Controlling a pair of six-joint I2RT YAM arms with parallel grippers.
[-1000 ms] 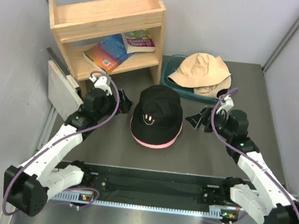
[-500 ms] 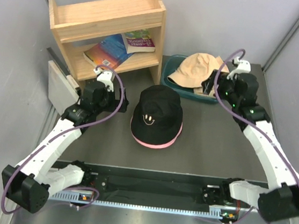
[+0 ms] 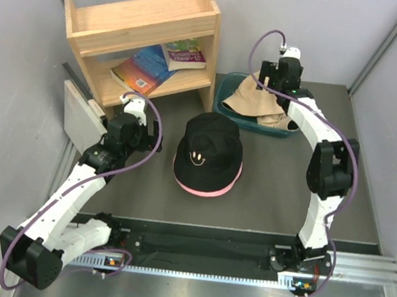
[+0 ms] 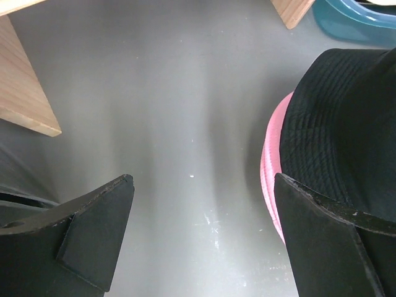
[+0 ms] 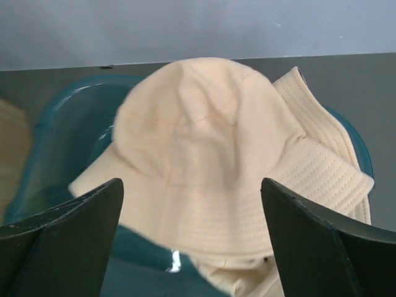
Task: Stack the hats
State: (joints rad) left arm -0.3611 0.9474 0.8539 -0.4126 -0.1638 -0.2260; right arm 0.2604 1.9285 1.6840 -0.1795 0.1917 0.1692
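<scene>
While right pincer (image 5: 190, 184) hangs released over tan hat (image 5: 198, 136), left pincer (image 4: 203, 179) released beside black hat (image 4: 346, 124)

top view looks steeply down from above over the whole table (image 3: 279, 193). left wrist low, close beside black hat (image 4: 346, 136); right wrist close above tan hat (image 5: 198, 154). top shares both.
</scene>
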